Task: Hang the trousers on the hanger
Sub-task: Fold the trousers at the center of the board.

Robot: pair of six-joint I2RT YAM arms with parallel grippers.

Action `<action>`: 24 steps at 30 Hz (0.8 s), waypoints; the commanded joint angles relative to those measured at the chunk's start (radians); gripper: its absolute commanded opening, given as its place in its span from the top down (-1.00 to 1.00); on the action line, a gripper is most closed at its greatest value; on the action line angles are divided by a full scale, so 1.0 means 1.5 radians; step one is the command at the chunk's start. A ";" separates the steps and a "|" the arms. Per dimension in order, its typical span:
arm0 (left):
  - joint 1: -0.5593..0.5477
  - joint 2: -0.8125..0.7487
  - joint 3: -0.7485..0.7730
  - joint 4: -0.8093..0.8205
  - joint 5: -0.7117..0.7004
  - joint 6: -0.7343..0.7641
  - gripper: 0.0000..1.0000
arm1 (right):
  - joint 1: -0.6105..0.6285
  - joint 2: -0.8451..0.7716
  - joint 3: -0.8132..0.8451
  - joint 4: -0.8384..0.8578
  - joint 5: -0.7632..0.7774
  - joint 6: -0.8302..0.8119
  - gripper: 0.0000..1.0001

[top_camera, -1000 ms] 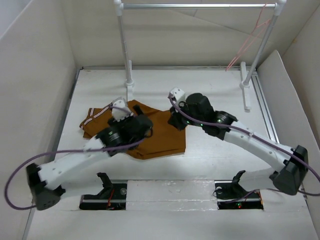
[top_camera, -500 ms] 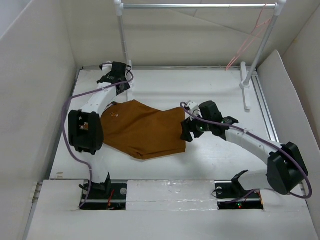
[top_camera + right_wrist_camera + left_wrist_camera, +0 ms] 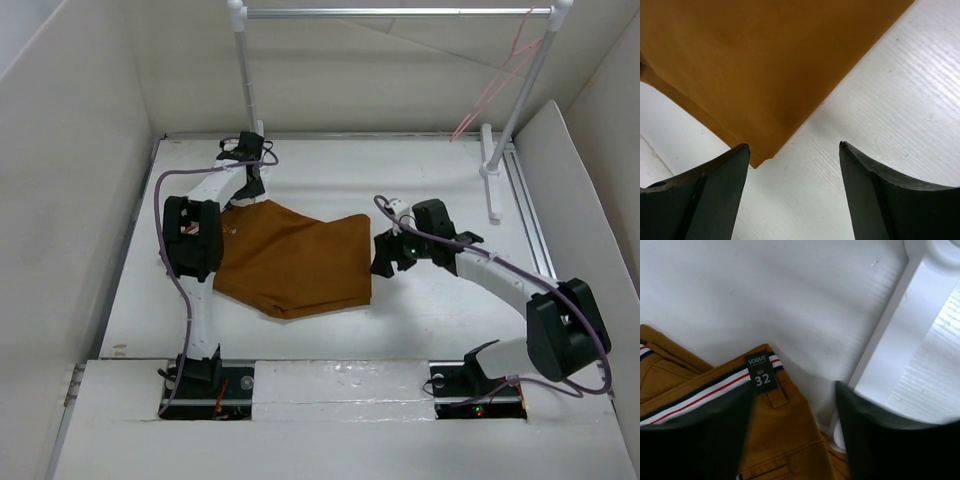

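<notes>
The rust-brown trousers [image 3: 295, 262] lie folded on the table, left of centre. My left gripper [image 3: 244, 190] points down at their back-left corner. In the left wrist view it [image 3: 792, 390] stands open, its fingers straddling the striped waistband [image 3: 700, 395] beside the size label [image 3: 761, 374]. My right gripper [image 3: 381, 257] hovers open at the trousers' right edge. In the right wrist view it [image 3: 793, 145] holds nothing, with a cloth corner [image 3: 760, 75] just ahead of it. The pale-pink hanger [image 3: 497, 78] hangs from the right end of the rail.
A silver rail [image 3: 395, 12] on two white posts [image 3: 248, 90] [image 3: 522, 95] spans the back. The left post's white foot [image 3: 912, 335] lies right beside my left gripper. White walls enclose the table [image 3: 440, 180] on three sides.
My left arm swung from above the trousers to their back-left corner, its jaws narrowing. My right gripper opened, came down and drew back right. The trousers lie as before.
</notes>
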 commanded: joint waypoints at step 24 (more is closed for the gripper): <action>0.060 -0.104 -0.075 0.009 -0.070 0.016 1.00 | -0.030 0.142 -0.138 0.331 -0.202 0.135 1.00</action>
